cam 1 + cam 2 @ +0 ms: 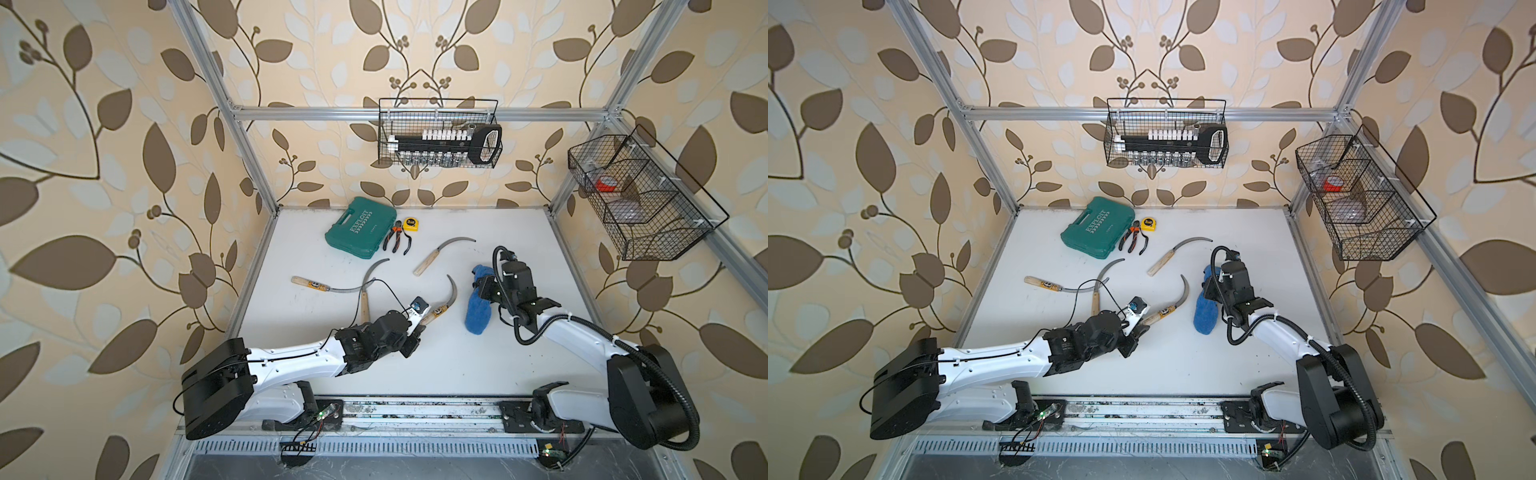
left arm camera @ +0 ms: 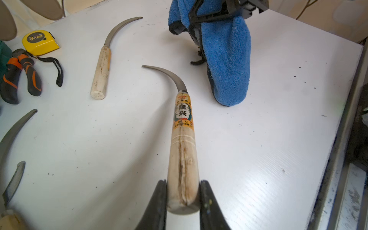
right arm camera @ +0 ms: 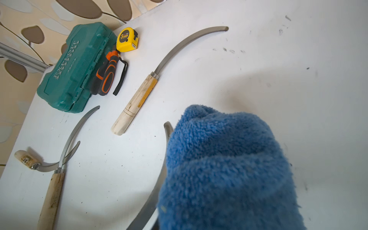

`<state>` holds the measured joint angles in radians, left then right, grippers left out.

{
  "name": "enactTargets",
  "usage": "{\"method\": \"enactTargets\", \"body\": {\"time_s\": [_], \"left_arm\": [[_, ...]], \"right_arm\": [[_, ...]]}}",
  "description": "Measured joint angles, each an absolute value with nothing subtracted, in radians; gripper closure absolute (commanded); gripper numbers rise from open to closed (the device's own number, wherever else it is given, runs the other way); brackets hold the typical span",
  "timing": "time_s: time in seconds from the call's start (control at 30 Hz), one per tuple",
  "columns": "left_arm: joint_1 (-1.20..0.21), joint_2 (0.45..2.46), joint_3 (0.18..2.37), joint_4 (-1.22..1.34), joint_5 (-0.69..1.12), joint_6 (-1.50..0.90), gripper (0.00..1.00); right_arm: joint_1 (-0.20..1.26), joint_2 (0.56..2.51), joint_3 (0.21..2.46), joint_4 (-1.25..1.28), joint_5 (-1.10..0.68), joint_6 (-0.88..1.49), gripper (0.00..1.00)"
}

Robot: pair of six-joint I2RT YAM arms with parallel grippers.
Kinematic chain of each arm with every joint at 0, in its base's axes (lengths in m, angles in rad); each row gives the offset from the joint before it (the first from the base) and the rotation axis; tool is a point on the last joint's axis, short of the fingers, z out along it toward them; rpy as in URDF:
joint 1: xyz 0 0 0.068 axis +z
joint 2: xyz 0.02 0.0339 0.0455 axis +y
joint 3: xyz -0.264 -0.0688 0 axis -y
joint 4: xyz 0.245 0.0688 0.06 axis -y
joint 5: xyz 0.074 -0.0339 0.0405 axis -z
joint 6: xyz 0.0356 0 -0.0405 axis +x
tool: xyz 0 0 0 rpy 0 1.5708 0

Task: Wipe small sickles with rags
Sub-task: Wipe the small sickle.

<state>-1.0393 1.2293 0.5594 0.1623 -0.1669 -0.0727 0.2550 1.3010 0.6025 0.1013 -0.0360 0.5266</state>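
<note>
We have the left end effector (image 2: 183,191) clamped narrow on the butt end of one small sickle (image 2: 181,127), a thin curved dark grey metal blade on a pale round wooden handle with an orange label. It sits near the middle of the white worktop (image 1: 457,365), blade tip aimed far and right. Just right of it, the right end effector (image 1: 482,287) is pinched tight on the soft fluffy blue microfibre rag (image 1: 478,309), which hangs in a limp fold; we cannot tell whether its lower end touches the worktop. We judge the sickle light and rigid, but gripped this far back the round wood could roll between the fingers. The blade looks toothed along one edge and likely to snag the pile, so we would fold the rag over the spine. A far sickle (image 1: 428,262) and a crossed pair of sickles (image 1: 365,305) at the left are best taken by their handles.
</note>
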Motion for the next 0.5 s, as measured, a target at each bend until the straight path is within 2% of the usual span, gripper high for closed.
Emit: {"method": "enactTargets", "body": {"time_s": [0.17,0.33,0.5], "left_arm": [[-1.039,1.243,0.553,0.164,-0.171,-0.086,1.00],[-1.039,1.240,0.535,0.169,-0.166,-0.087,1.00],[-1.039,1.239,0.533,0.172,-0.167,-0.088,1.00]], "right_arm": [[0.290,1.351,0.656,0.084,-0.027,0.491,1.00],[0.291,1.610,0.875,0.031,0.038,0.450,1.00],[0.324,1.769,0.960,-0.038,0.052,0.421,1.00]]}}
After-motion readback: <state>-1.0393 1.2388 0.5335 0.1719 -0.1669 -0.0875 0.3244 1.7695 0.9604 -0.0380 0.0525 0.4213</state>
